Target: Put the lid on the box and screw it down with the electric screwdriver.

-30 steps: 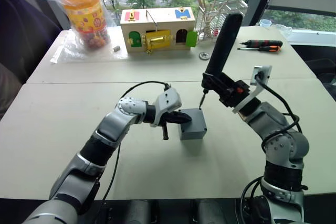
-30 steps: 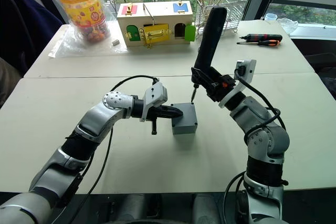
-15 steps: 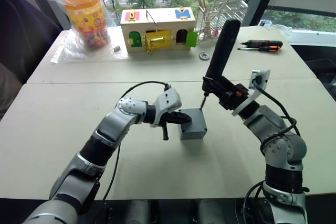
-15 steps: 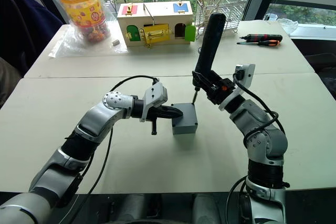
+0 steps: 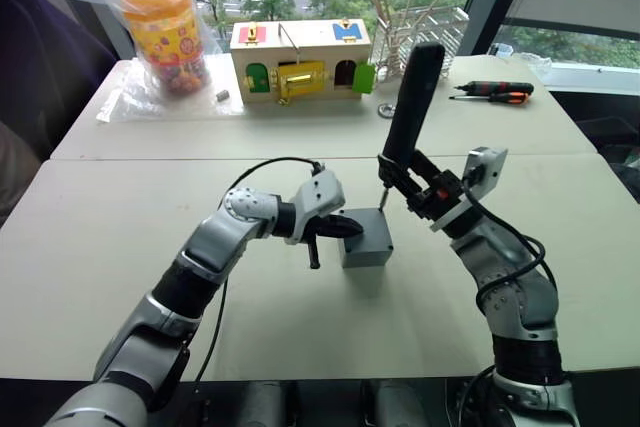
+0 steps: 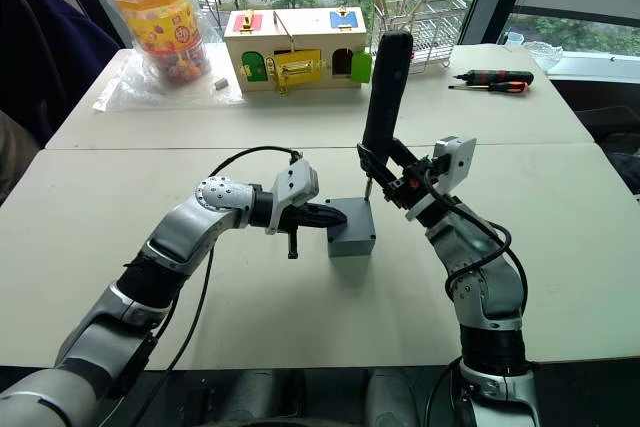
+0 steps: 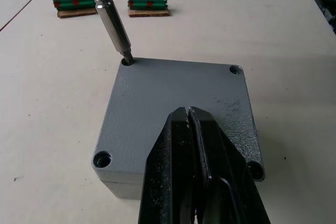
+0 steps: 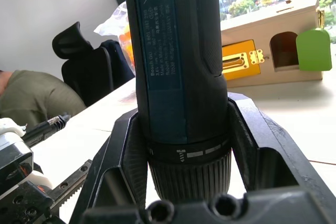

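We have the box (image 5: pixel 366 244) near the middle of the near table (image 5: pixel 90 247), with the lid (image 7: pixel 178 103) already seated on top. Our left gripper (image 7: pixel 195 145) presses down on the lid with its two black fingers shut together, empty. Our right gripper (image 8: pixel 184 145) is clamped around the electric screwdriver (image 5: pixel 408 107), which stands tilted, its thin bit (image 7: pixel 113 22) resting in the lid's far corner hole on our right.

The bit enters at a slant, so we judge it could ride out of the screw head and skate across the lid, or cross-thread the screw. If our left gripper's press is light, the box could twist or slide on the smooth tabletop once the driver turns.

The lid is matte grey plastic, finely pebbled, square with rounded corners and a recessed round hole at each. The driver's body is a thick dark cylinder with a ribbed collar. Beyond the box lie two green connector strips (image 7: pixel 148 3); on the far table stands a wooden latch box (image 5: pixel 300 59).
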Robot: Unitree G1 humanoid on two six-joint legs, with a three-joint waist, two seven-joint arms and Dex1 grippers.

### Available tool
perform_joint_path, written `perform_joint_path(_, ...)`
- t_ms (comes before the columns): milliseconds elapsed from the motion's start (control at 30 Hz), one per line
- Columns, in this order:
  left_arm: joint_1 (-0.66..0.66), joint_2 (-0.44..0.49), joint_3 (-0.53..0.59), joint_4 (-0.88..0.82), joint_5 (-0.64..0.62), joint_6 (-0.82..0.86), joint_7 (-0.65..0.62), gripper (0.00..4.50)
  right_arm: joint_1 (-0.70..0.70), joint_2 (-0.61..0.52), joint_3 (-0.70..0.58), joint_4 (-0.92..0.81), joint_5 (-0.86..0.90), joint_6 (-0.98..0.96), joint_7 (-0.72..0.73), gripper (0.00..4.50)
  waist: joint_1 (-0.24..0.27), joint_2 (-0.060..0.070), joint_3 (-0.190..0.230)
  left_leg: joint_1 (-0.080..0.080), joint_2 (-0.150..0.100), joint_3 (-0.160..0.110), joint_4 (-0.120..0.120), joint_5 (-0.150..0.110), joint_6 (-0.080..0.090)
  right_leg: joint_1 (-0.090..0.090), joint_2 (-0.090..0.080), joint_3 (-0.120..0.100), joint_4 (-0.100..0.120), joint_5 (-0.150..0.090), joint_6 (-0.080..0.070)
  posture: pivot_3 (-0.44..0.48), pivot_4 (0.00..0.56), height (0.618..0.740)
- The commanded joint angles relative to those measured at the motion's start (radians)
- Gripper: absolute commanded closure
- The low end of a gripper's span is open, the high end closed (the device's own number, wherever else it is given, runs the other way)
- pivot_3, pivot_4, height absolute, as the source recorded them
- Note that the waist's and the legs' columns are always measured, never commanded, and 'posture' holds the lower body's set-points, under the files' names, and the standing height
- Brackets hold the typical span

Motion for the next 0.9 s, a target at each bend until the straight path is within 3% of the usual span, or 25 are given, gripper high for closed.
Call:
perform_joint_path(33,0.014,0.012,-0.001,-0.015,0.005,0.002,-0.005,4.50,0.065,0.007,0.042,0.063,-0.065,-0.017,-0.020,2.76,0.001,-0.002,-0.002,0.000,0.000,0.000,0.000,0.000,0.000,0.000,0.000,0.000,0.000,0.000,0.000,0.000,0.150,0.708)
perform_joint_path(433,0.008,0.011,-0.001,0.000,0.009,-0.008,-0.011,4.50,0.148,-0.007,0.103,0.041,-0.113,-0.071,-0.026,2.76,0.002,-0.006,-0.006,0.010,0.003,-0.001,-0.002,-0.001,0.001,0.011,0.000,0.000,-0.003,0.000,0.000,0.000,0.150,0.708)
perform_joint_path(900,0.007,0.004,-0.007,0.003,0.013,-0.011,-0.009,4.50,0.139,-0.011,0.097,0.063,-0.115,-0.081,-0.028,2.76,0.002,-0.006,-0.006,0.013,0.003,-0.001,-0.003,-0.001,0.002,0.013,0.000,0.000,-0.003,0.000,-0.001,0.000,0.150,0.708)
